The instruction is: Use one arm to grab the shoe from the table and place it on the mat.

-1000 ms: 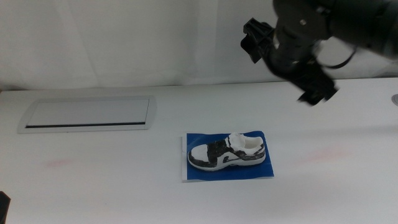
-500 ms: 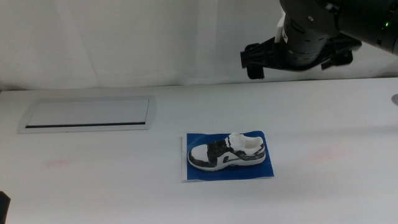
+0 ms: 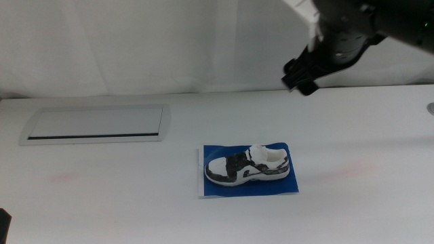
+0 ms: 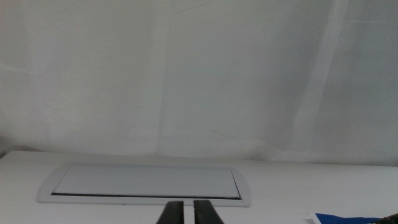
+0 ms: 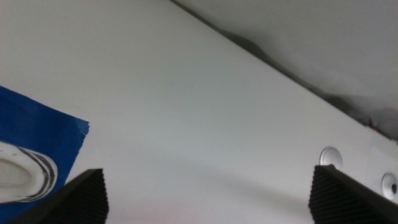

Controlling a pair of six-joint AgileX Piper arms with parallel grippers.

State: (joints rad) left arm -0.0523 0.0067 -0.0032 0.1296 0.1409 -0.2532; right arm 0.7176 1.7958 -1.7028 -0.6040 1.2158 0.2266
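While the shoe (image 3: 247, 165) lies on its sole on the blue mat (image 3: 248, 184) on the white counter (image 3: 102, 196), the right gripper (image 5: 208, 193) hangs high above, jaws wide apart. The left gripper (image 4: 184, 213) waits high too, jaws nearly together.

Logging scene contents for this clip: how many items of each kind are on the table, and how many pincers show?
Shoe: 1, lying on the mat
Mat: 1, dark blue
Grey panel: 1, inset in the table
Pincers: 2, right pincer open, raised above the table; left pincer shut, also raised
Total: 5
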